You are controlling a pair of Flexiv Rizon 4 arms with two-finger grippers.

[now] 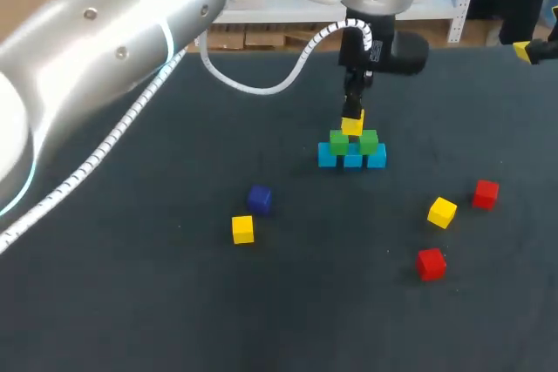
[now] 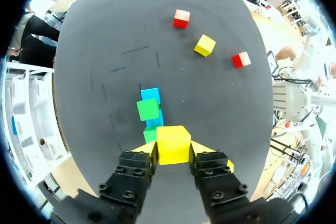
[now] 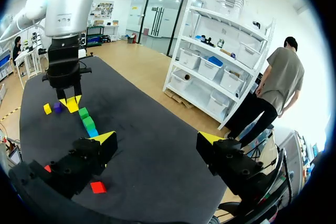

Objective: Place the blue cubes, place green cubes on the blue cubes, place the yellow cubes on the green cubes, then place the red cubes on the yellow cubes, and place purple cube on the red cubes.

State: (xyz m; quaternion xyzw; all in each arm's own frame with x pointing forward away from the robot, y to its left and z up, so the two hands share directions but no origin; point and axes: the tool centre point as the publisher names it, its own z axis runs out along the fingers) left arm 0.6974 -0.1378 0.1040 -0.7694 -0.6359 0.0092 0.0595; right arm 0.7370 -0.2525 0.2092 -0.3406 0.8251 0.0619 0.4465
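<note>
A row of three blue cubes (image 1: 352, 159) lies mid-table with two green cubes (image 1: 340, 141) on top. My left gripper (image 1: 352, 118) hangs just above them, shut on a yellow cube (image 1: 352, 125). In the left wrist view that yellow cube (image 2: 173, 144) sits between the fingers of my left gripper (image 2: 173, 153), over the green cubes (image 2: 148, 109) and a blue cube (image 2: 150, 95). My right gripper (image 3: 157, 139) stands wide open and holds nothing, far off at the table's right edge (image 1: 534, 48). From there my left gripper (image 3: 68, 97) and the stack (image 3: 86, 121) are in view.
Loose on the table are a purple cube (image 1: 259, 199) and a yellow cube (image 1: 242, 229) to the front left of the stack. A yellow cube (image 1: 442, 212) and two red cubes (image 1: 486, 193) (image 1: 431, 263) lie to the front right.
</note>
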